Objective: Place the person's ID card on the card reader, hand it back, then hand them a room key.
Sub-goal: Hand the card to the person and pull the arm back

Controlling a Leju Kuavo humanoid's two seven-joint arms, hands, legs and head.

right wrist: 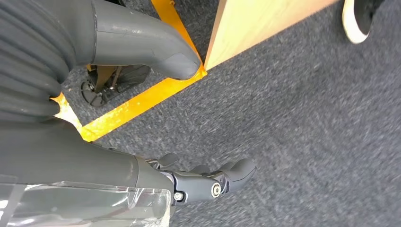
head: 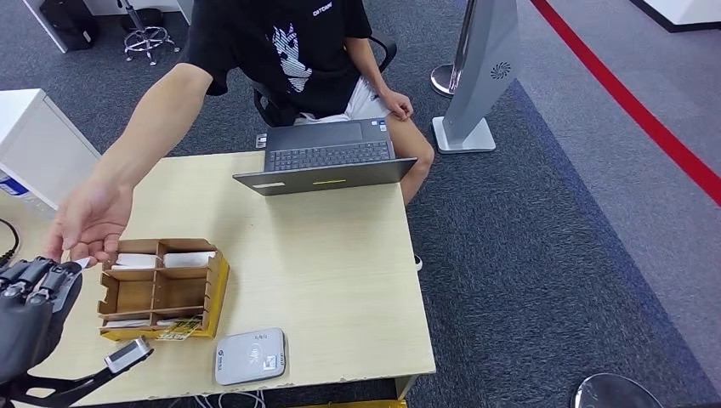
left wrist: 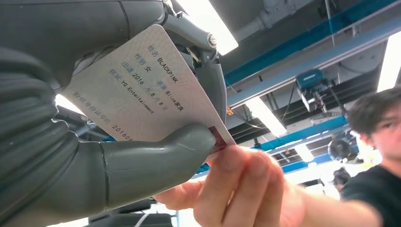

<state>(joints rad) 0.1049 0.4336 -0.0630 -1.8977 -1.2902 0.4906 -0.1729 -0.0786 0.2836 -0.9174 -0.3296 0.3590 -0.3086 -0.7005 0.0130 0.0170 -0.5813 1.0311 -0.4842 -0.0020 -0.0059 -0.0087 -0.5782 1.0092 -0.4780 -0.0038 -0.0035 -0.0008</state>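
My left hand [head: 30, 314] is raised at the table's left edge and pinches the ID card [left wrist: 142, 90] between thumb [left wrist: 156, 161] and fingers. It is a white card with printed text. The person's hand [head: 89, 221] reaches across the table, and their fingers [left wrist: 236, 184] grip the card's free corner. The white card reader [head: 249, 356] lies near the table's front edge with nothing on it. White key cards [head: 189, 258] stand in the back compartments of a wooden organiser box [head: 161, 289]. My right hand [right wrist: 94, 161] hangs beside the table over the carpet, fingers [right wrist: 208, 182] apart, holding nothing.
A person in a black shirt [head: 289, 51] sits across the light wooden table [head: 340, 272]. An open grey laptop [head: 327, 157] stands at the far edge. A white cabinet [head: 34, 144] is at the left, a grey stand [head: 476, 76] on the carpet at the right.
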